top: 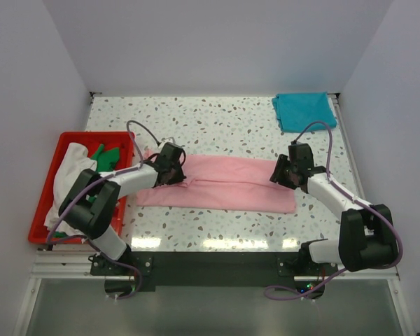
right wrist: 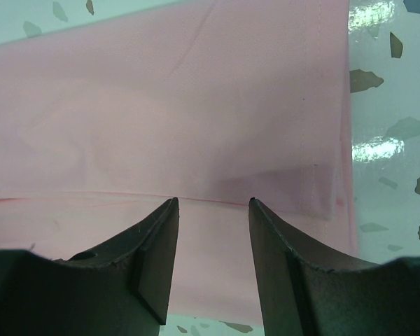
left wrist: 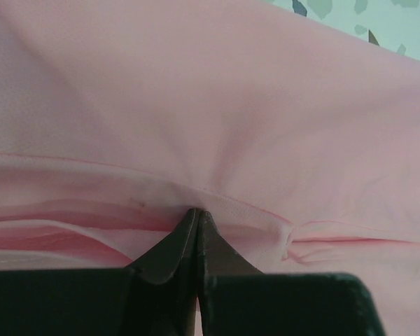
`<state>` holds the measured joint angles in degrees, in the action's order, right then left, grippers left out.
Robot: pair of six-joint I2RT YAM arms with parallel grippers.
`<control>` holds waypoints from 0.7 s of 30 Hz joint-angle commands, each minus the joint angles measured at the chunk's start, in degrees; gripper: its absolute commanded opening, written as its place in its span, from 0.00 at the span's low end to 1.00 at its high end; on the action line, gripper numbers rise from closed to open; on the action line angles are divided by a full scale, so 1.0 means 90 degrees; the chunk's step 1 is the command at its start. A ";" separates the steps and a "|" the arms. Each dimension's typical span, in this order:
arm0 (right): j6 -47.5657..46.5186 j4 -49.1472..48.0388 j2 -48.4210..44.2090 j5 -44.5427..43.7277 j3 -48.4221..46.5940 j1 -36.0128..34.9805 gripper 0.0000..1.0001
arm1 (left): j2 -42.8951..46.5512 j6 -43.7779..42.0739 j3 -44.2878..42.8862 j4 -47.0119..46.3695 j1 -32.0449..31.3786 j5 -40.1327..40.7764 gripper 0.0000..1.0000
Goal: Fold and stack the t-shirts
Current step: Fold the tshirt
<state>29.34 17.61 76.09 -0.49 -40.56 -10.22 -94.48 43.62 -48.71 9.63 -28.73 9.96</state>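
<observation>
A light pink t-shirt point(top: 231, 185) lies as a long folded strip across the middle of the table. My left gripper point(top: 175, 171) is at its left part, shut on a pinch of the pink t-shirt point(left wrist: 231, 105), with creases fanning out from the closed tips point(left wrist: 196, 213). My right gripper point(top: 281, 173) is open over the strip's right end, its fingers point(right wrist: 212, 203) straddling a fold line of the pink cloth point(right wrist: 196, 105). A folded teal t-shirt point(top: 304, 110) lies at the back right. A white t-shirt point(top: 70, 175) and a green t-shirt point(top: 105, 155) lie crumpled in the tray.
A red plastic tray point(top: 43, 199) stands at the left edge, close to the left arm. The speckled tabletop point(top: 224, 126) is walled in white at the left, back and right. The pink strip's right hem shows in the right wrist view, with bare table point(right wrist: 392, 140) beyond.
</observation>
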 commanded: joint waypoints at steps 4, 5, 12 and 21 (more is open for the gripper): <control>-0.0018 -0.0140 -0.0086 0.0006 -0.0084 -0.0027 0.48 | 0.0721 0.0124 0.0451 -0.0269 -0.0157 -0.0198 0.05; -0.0018 -0.0149 -0.0076 0.0006 -0.0084 -0.0036 0.48 | 0.0780 0.0125 0.0480 -0.0269 -0.0167 -0.0198 0.05; -0.0008 -0.0218 0.0031 0.0006 -0.0074 -0.0027 0.48 | 0.1190 0.0212 0.0860 -0.0318 -0.0255 -0.0315 0.05; -0.0057 -0.0169 0.0070 -0.0033 -0.0142 -0.0036 0.48 | 0.1230 0.0573 0.1690 -0.0952 -0.0489 -0.0637 0.04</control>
<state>29.34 17.50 76.66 -0.47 -40.56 -10.24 -84.27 46.65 -36.23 4.56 -32.32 6.15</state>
